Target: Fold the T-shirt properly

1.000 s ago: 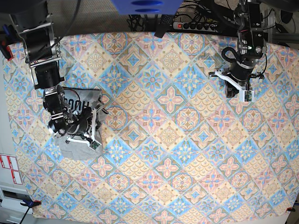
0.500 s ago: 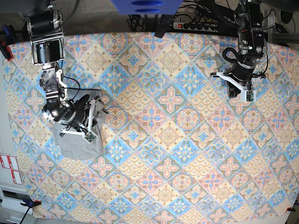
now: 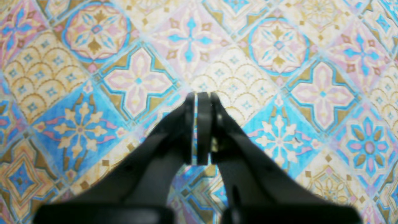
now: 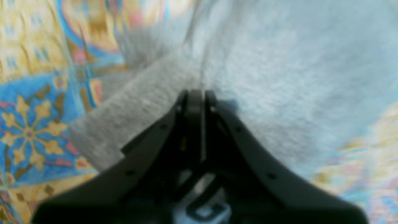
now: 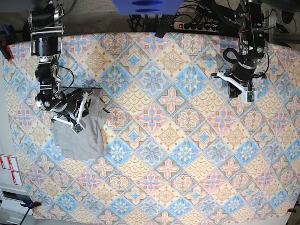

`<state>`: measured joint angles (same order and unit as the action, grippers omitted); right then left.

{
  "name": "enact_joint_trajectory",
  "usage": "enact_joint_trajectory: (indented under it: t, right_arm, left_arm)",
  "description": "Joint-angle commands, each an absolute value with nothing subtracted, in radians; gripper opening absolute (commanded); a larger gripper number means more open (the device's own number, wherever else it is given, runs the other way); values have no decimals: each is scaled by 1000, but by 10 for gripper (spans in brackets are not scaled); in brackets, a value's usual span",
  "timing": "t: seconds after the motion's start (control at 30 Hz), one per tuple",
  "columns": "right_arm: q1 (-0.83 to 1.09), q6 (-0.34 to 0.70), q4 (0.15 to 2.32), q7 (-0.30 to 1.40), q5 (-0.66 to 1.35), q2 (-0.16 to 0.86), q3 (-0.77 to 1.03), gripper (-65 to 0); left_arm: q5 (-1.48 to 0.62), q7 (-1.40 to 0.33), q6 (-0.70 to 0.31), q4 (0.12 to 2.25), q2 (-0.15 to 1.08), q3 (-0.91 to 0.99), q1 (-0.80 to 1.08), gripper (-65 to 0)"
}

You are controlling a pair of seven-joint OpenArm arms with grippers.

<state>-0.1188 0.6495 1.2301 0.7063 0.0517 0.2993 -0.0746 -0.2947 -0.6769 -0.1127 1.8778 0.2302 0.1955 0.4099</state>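
- My right gripper (image 4: pixel 196 93) has its jaws pressed together, tips against the grey T-shirt (image 5: pixel 82 133); whether any cloth is pinched between them, I cannot tell from the blurred close view.
- My left gripper (image 3: pixel 199 96) is closed on nothing, hovering above the patterned tablecloth (image 5: pixel 178 154), well apart from the shirt.
- The shirt lies as a compact bundle near the cloth's edge on my right-hand side.
- Risk, as I judge it: dragging my tips could bunch the layers or snag the tablecloth, spoiling the fold.
- The overhead view shows the bundle's whole outline; my right wrist view shows a thick folded edge (image 4: pixel 133 105) beside my tips, a broad stretch of the shirt and some tablecloth.
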Motion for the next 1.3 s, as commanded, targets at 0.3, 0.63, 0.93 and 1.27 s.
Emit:
enact_joint_trajectory:
  t: [0.3,0.63,0.93,1.27]
  right_arm:
    - [-113,650,1135,579,51,231,-73,-627]
    - [58,650,1517,613,58,237,22,-627]
    - [351,650,1817,671,61,232,186,-627]
    - [608,650,1896,667,163,231,349,-628]
  left_arm:
    - [-298,-656,-116,1897,240,171,406,-650]
    - [-298,-654,-116,1916,240,171,417,-650]
    - [-298,-653,-116,2017,243,179,570,-650]
    - [-298,-653,-116,2020,242,254,745,-650]
